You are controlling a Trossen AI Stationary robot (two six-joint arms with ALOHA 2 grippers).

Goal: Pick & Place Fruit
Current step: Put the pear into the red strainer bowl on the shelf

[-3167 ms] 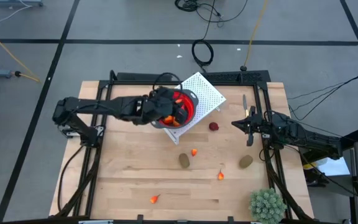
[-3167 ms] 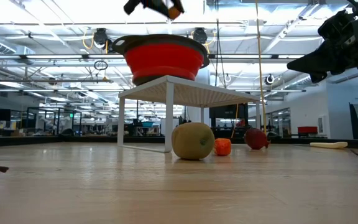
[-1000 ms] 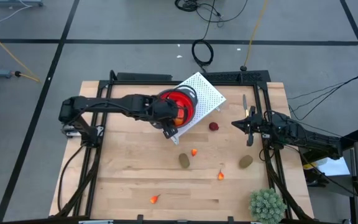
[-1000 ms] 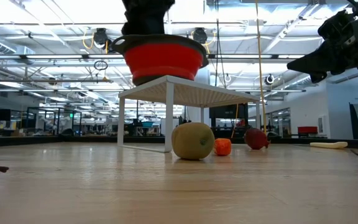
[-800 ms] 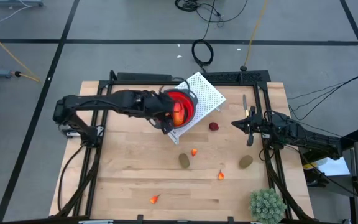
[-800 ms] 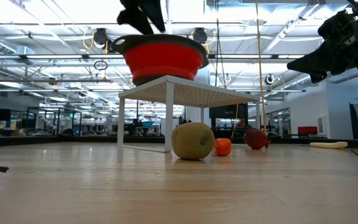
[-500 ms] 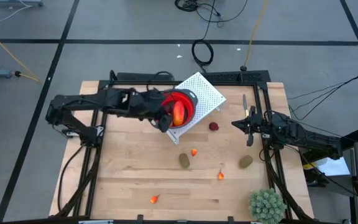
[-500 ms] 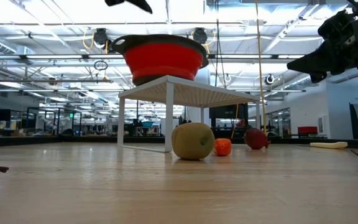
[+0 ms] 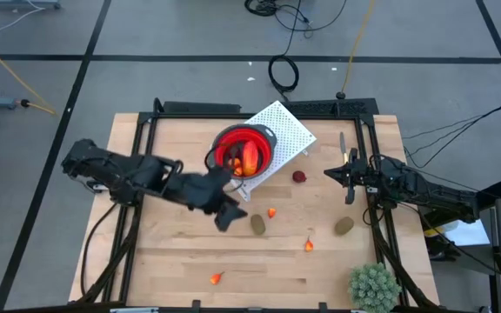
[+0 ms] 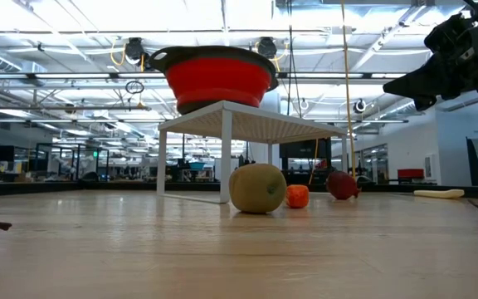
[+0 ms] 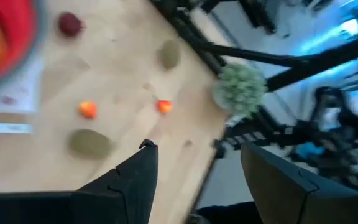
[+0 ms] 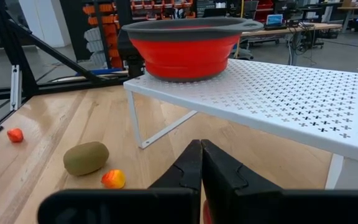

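A red bowl (image 9: 243,149) with a grey rim stands on a white perforated rack (image 9: 287,130); an orange-red piece (image 9: 249,156) lies inside it. On the table lie two brown-green ovals (image 9: 257,224) (image 9: 344,226), a dark red ball (image 9: 299,176) and three small orange bits (image 9: 271,212) (image 9: 308,246) (image 9: 217,278). My left gripper (image 9: 231,216) hangs open and empty over the table, just left of the nearer oval (image 11: 91,143). My right gripper (image 9: 329,173) waits shut by the table's right edge, right of the red ball.
A spiky green plant (image 9: 373,285) stands at the near right corner. The rack's legs (image 10: 225,158) rest on the table, with room under its top. Black frame rails run along the table's left, right and far sides. Bare wood lies at the near left.
My left gripper has drawn back from over the bowl, swinging toward the table's near edge, and now hangs above the wood left of the oval. It has gone out of the low view. The orange-red piece stays in the bowl.
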